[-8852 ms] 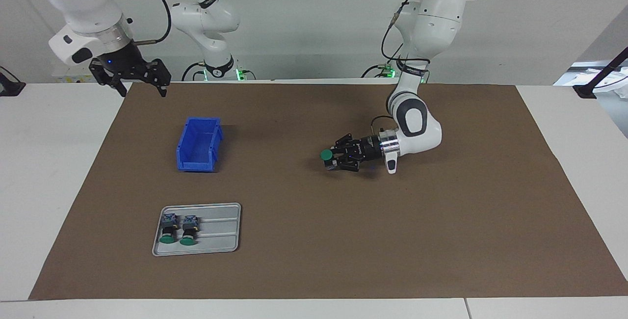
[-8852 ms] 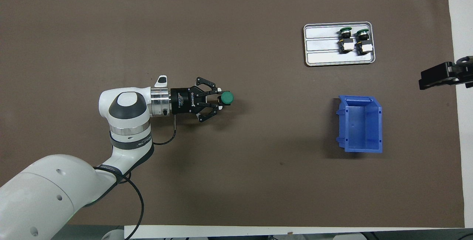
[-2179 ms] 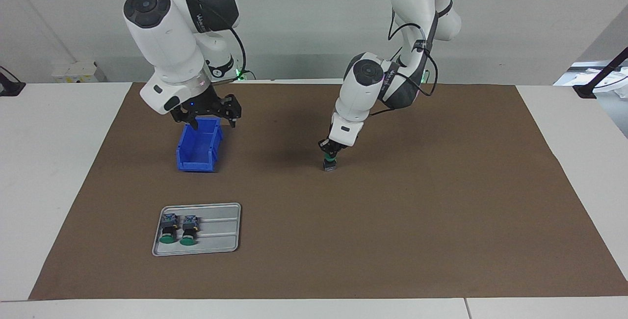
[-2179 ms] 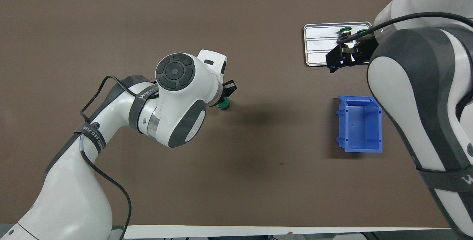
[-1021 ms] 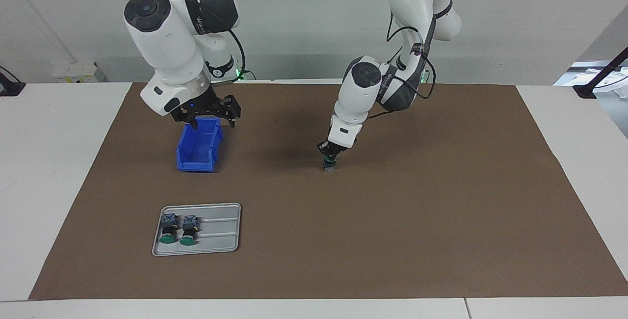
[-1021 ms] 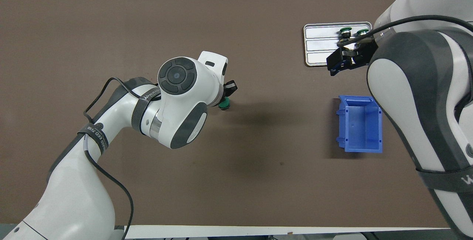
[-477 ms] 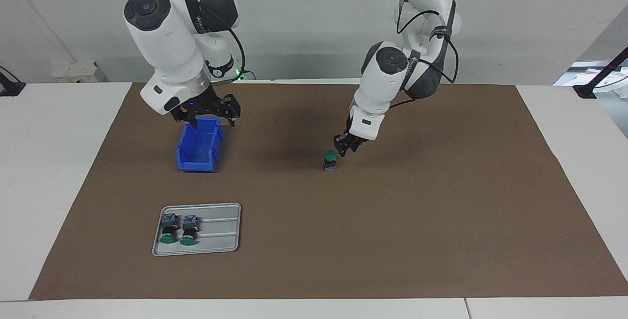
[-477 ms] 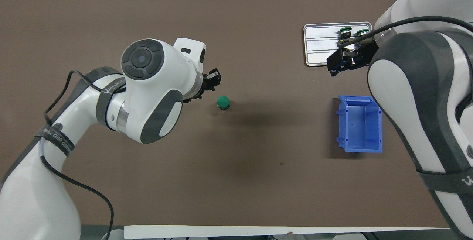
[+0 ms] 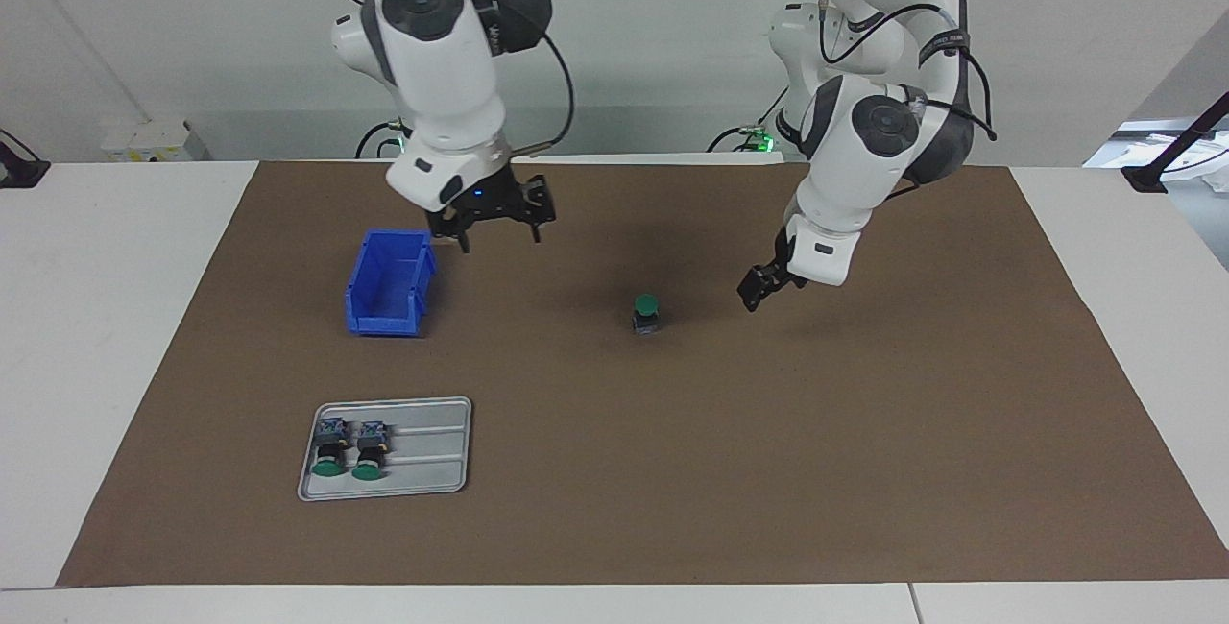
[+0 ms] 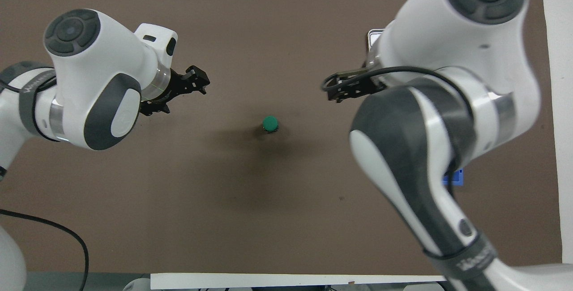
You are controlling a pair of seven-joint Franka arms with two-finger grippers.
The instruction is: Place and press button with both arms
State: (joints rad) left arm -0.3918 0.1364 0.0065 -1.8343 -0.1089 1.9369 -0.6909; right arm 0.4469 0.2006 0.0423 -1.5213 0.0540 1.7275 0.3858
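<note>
Starting at the right arm's end of the tabletop: a grey metal tray (image 9: 427, 470) lies toward the edge farthest from the robots. On it are two spare green-capped push-buttons (image 9: 348, 451), side by side on their sides, caps toward that same edge. Nearer the robots sits an open blue plastic bin (image 9: 384, 324).

The right tool (image 9: 499, 232) hangs over the brown paper mat (image 9: 864, 461) between the tray and the middle of the tabletop. It is released, fingers spread, nothing between them.

Now the middle of the tabletop, and there is the button (image 9: 646, 313), a small switch with a green round cap and a black body. It stands upright on the mat, long axis vertical, cap pointing straight up. Nothing touches it, and open mat lies on every side.

Toward the left arm's end, the left tool (image 9: 757, 290) hovers over bare mat, near the button but apart from it. It is released too, fingers apart and holding nothing. From there the mat runs bare out to the tabletop's edge.

The facing view shows the button's body under the cap. The overhead view gives only the green disc, and there the right arm hides most of the bin and tray.
</note>
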